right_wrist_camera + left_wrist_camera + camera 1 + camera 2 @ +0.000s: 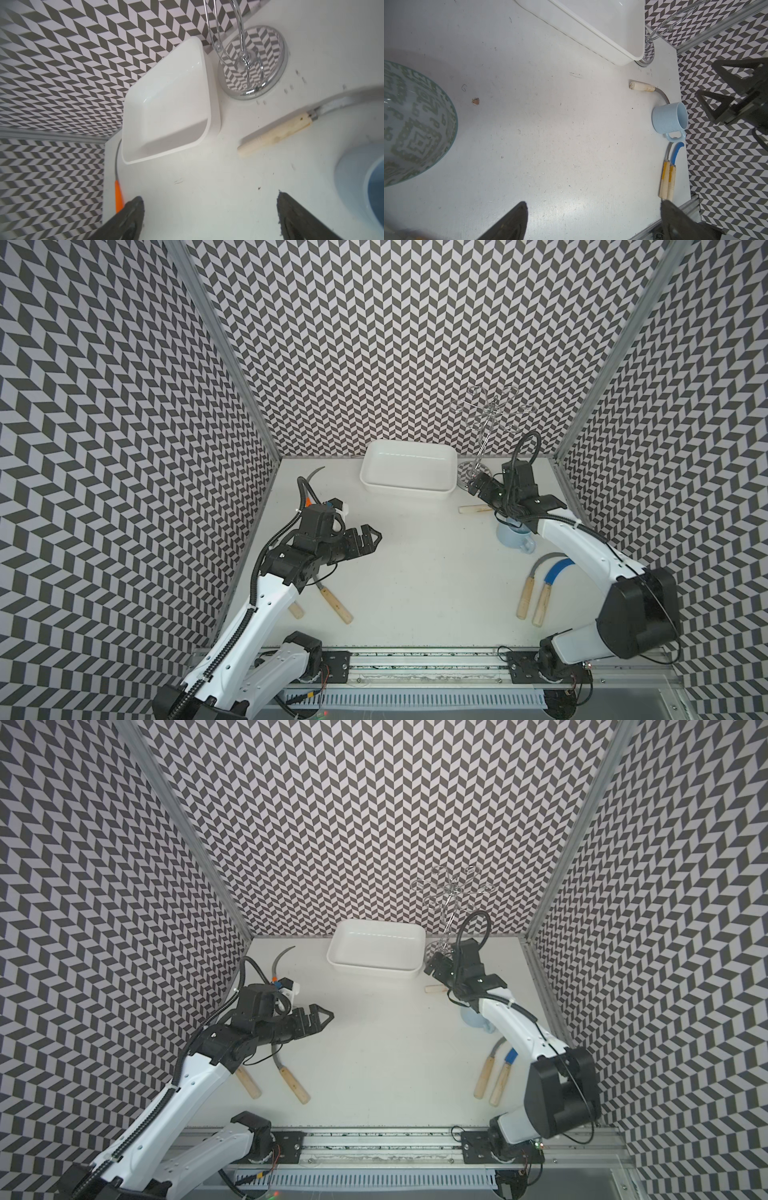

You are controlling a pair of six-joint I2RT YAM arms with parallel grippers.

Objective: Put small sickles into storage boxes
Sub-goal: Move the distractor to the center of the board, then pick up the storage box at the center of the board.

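**Q:** How are the tools shown?

**A:** Both are spread wide and nothing is held. The left tool [371, 540] is poised over bare table toward the left edge. The right tool [473, 486] is poised beside the right end of the tray [405, 490], above the handle of the nearest sickle [476, 509].

**Q:** Where are the sickles found?

**A:** None is seen in the tray, which is set at the middle of the far edge and is empty, so the task is judged barely begun. Six are counted on the table:
- The nearest sickle has its blade curled behind the mug [668, 119].
- A grey sickle [526, 598] and a blue sickle [557, 568] are laid side by side near the right edge.
- Two pale handles [294, 1088] are seen near the left edge, their blades partly hidden under the left arm.
- An orange-handled sickle [118, 194] lies by the far-left corner.

**Q:** Why is the handle judged the likely place to grasp?

**A:** It is left free on open table between tray and mug, whereas the blade is crowded by the mug and lies near the rack [253, 66]. A wide spread is suited to straddling the handle. Only a short carry to the tray would be needed.
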